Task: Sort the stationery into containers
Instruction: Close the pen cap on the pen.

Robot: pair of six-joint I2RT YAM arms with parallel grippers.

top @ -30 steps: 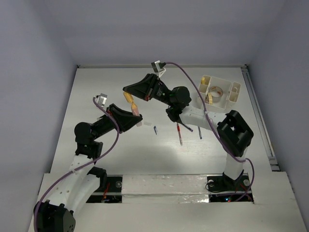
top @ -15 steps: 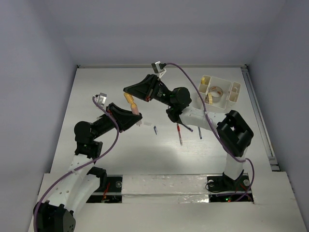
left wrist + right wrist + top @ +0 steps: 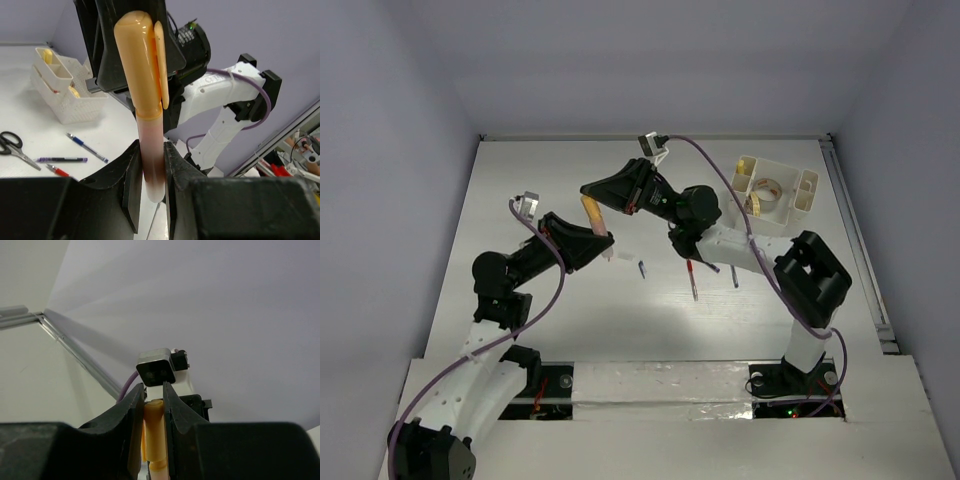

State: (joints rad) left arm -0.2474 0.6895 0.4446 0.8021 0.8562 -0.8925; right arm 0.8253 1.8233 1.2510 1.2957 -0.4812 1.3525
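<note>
A white table [image 3: 620, 320] sits between pale purple walls. Up above it, a fat marker [image 3: 148, 100] with an orange cap and a pink body is held by both arms at once. The left gripper [image 3: 150, 172] squeezes the pink end, with one finger tight on each side. The right gripper [image 3: 153, 412] pinches the orange cap, its fingers close together. The marker's lower tip is blurry and hard to see. In the right wrist view most of the cap shows, with a little of the pink body below it, and the rest is cut off. The cream organizer [image 3: 782, 165] stands at the far right of the table, well apart from the marker. The scissors [image 3: 12, 145] are cut off at the picture's edge.
</note>
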